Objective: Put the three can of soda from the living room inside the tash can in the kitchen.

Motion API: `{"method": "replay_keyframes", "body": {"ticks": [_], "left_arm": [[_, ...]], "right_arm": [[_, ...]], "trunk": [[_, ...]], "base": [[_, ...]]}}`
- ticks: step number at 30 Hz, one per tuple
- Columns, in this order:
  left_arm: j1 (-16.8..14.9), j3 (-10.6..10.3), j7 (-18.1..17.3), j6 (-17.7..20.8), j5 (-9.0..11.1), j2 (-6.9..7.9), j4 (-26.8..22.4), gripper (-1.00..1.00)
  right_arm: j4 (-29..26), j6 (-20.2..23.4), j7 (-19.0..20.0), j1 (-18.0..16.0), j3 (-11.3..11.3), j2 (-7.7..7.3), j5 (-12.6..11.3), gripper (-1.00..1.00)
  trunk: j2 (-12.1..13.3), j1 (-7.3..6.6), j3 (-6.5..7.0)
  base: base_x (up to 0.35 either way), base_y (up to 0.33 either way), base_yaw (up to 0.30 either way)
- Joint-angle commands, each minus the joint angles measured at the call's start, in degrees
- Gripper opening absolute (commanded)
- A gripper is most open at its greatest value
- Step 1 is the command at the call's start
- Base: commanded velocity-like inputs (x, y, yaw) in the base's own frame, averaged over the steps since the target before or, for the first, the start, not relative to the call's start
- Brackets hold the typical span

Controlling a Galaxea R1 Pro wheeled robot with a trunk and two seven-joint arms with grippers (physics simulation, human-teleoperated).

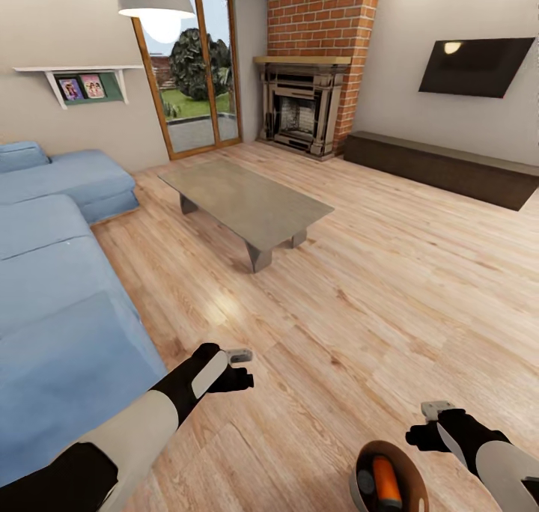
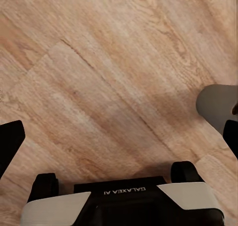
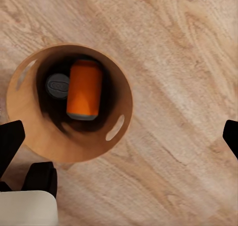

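Sofa fills our nine o'clock, the coffee table sits at twelve with the fireplace behind it. Bin stands on the floor at five o'clock, holding two cans: one lying, one upright beside it. Our left gripper and right gripper both hang spread wide, empty.

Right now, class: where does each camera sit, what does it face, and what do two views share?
Head: high, facing sofa, table, fireplace; both arms show.
Left wrist: above floor; left gripper open.
Right wrist: above bin holding cans; right gripper open.
Shared: bin, in head and right wrist views.
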Motion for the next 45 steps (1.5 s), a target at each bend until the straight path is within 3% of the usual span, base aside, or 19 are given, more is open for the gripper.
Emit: {"method": "replay_keyframes", "body": {"ticks": [1,45], "left_arm": [[0.0,0.0,0.0,0.0,0.0,0.00,0.0,1.00],[0.0,0.0,0.0,-1.5,0.0,-0.09,0.0,1.00]], "right_arm": [[0.0,0.0,0.0,0.0,0.0,0.02,0.0,1.00],[0.0,0.0,0.0,0.0,0.0,0.11,0.0,1.00]], "trunk": [[0.4,-0.23,0.28],[18.1,-9.89,12.28]], "base": [[0.000,0.000,0.000],[0.000,0.000,0.000]]}}
